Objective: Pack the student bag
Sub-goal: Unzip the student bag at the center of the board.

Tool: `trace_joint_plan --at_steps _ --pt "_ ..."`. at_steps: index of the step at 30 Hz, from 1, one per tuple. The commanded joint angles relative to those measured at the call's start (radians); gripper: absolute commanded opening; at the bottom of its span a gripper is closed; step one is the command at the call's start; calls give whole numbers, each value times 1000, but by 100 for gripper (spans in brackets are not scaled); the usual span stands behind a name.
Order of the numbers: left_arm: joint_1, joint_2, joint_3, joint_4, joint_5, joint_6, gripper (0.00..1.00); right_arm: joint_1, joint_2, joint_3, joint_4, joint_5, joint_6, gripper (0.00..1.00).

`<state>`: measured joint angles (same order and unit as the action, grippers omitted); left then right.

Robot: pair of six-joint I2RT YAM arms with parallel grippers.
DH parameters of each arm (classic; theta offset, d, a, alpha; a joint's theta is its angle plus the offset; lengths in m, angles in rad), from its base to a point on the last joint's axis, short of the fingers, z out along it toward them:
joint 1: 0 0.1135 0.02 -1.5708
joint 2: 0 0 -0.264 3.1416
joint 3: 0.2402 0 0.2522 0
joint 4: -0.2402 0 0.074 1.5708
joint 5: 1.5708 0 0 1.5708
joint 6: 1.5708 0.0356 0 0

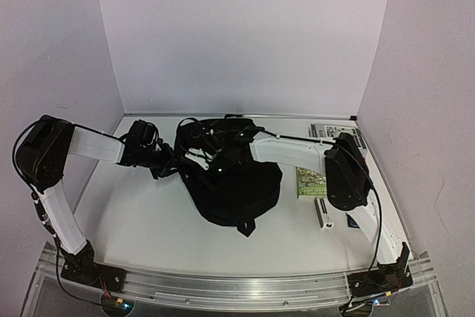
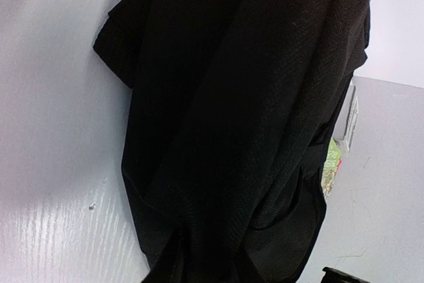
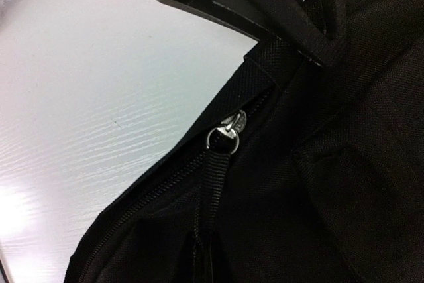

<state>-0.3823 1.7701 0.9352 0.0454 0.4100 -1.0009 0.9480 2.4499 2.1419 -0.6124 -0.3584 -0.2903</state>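
Quick status from my end. The student bag (image 1: 237, 187) is slumped in a black heap in the middle of the table (image 1: 141, 220), and I've got both arms on it from opposite sides.

My left arm goes up from its base, folds hard at the elbow and runs its forearm flat across towards the bag. That puts the left claw (image 1: 168, 162) right at the bag's left edge. From above it's black on black. The left wrist cam shows mostly bag fabric, the dark fingertips hard to make out against it at the bottom edge, so I honestly can't tell if that claw is wide, narrow or gripping anything.

The right arm does the mirror image. It goes up from the base and bends at the elbow off to the right of the bag, with the white forearm reaching left over the bag's far part. The right claw (image 1: 221, 159) sits down on the bag's upper side, closed all the way. Its wrist cam looks straight at the zip pull (image 3: 225, 132), a metal ring with a black webbing tab (image 3: 213, 183) running down towards the lens. I can't see whether the fingers have that tab pinched.

A green book (image 1: 310, 182) lies just right of the bag, partly under the right arm.
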Motion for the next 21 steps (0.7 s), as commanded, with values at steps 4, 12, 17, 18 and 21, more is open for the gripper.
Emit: trace_joint_plan --at_steps 4,12,17,18,21 --pt "34 4 10 53 -8 -41 5 30 -188 -112 2 -18 11 0" --pt "80 -22 -7 36 -6 -42 0 43 -309 -289 -3 -13 13 0" --pt "109 -35 -6 15 -8 -36 0 46 -375 -380 -13 -11 14 0" --pt "115 -36 -6 11 -7 -33 0 47 -394 -394 -14 -12 15 0" --pt "138 -42 -3 -5 -2 -13 0 47 -443 -460 -16 -15 17 0"
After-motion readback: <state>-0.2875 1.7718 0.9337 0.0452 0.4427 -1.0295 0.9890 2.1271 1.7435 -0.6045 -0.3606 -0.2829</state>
